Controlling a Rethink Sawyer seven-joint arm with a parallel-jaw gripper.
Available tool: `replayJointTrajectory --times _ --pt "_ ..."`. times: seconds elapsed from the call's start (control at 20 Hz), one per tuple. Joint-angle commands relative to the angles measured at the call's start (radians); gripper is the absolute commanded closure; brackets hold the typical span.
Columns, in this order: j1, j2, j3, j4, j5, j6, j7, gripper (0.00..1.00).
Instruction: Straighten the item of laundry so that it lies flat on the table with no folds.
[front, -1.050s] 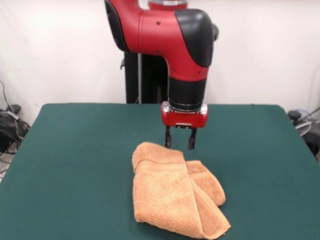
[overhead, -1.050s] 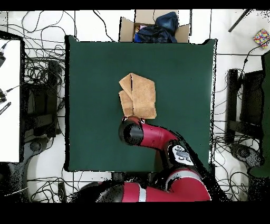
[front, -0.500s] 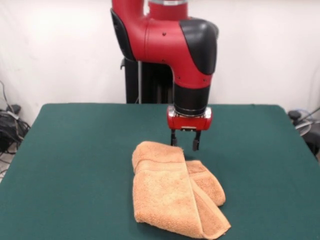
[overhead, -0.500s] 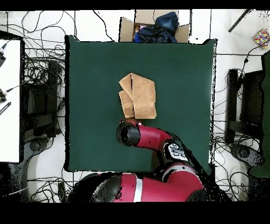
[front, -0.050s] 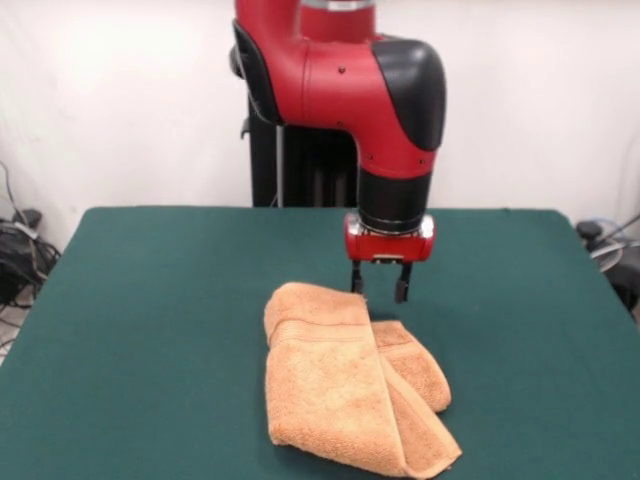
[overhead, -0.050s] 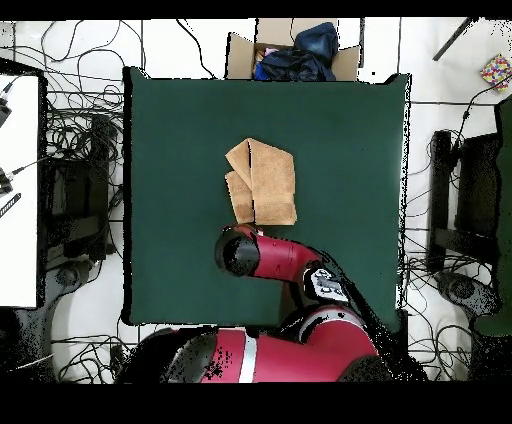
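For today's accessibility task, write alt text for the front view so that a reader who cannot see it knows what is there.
An orange-tan towel lies folded over itself on a dark green table. A red and black robot arm comes down from above, its open gripper hanging just behind the towel's far edge, holding nothing.

An open brown cardboard box (overhead, -0.050s: 290, 55) holding dark blue cloth (overhead, -0.050s: 300, 52) stands on the floor. Tangled black cables (overhead, -0.050s: 75, 140) lie on the floor. A small multicoloured cube (overhead, -0.050s: 496, 71) sits at one corner of the floor.

Front camera and overhead camera, both aimed at table (front, -0.050s: 150, 300).
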Motion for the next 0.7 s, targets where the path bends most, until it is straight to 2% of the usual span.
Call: replayJointTrajectory --times 0.05,0.3,0.7 --pt "0.005 -0.010 0.057 -0.138 0.020 0.063 0.112 0.00" --pt "-0.010 -0.034 0.063 -0.185 0.013 0.148 0.071 0.00" --pt "-0.038 -0.032 0.083 -0.198 -0.007 0.153 0.063 0.00"
